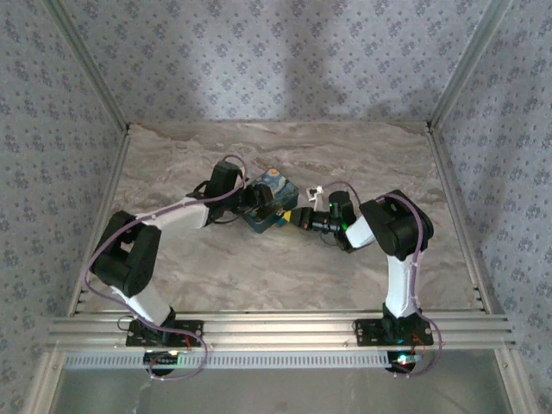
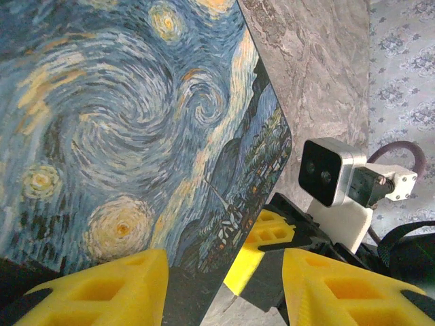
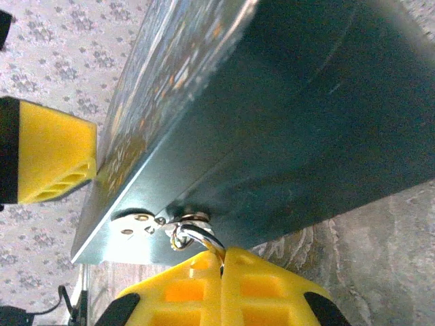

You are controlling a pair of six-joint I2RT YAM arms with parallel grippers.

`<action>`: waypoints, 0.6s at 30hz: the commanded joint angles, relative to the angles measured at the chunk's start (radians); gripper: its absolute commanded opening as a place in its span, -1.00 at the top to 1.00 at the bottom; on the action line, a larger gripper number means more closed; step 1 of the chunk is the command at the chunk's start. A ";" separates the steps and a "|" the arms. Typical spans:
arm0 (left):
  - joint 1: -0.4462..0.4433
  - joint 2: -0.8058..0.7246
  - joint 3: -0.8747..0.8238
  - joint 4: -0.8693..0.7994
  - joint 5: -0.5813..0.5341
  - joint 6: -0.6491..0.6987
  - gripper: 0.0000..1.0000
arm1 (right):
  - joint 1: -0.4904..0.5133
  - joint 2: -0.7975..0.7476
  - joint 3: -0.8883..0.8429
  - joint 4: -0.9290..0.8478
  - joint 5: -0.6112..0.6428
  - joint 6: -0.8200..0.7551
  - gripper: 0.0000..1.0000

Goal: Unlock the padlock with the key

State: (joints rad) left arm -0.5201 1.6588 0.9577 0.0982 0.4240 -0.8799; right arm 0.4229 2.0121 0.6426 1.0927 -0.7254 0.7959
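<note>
- Two yellow fingers (image 2: 102,292) of the left gripper (image 2: 224,278): spread wide, with a corner of the box (image 2: 122,122) reaching between them.
- Starry Night box: just ahead of the left gripper, its latch edge just above the right gripper (image 3: 222,258).
- Small hasp (image 3: 134,221): on that edge, up-left of the right fingertips.
- Task padlock: cannot be made out beside the hasp.
- Right gripper: fingers pressed together, pinching a metal ring (image 3: 192,236).

You're looking at a box (image 2: 136,136) whose printed lid has a smooth satin sheen, its side brushed-looking metal; a shiny wire loop (image 3: 194,234), matt yellow plastic-looking pads (image 3: 272,288) on your right hand (image 3: 222,268), and a matt marble-patterned tabletop (image 2: 312,68)
</note>
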 commanded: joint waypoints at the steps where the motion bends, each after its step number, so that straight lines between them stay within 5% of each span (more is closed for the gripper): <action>1: -0.021 -0.008 -0.039 -0.042 -0.011 0.000 0.03 | -0.003 0.010 -0.003 0.110 0.016 0.097 1.00; 18: -0.016 -0.061 -0.003 -0.089 -0.039 0.033 -0.11 | -0.054 -0.119 -0.092 0.002 0.075 0.019 1.00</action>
State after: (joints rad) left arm -0.5350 1.6257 0.9367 0.0921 0.4026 -0.8742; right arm 0.3824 1.9587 0.5701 1.1282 -0.6693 0.8688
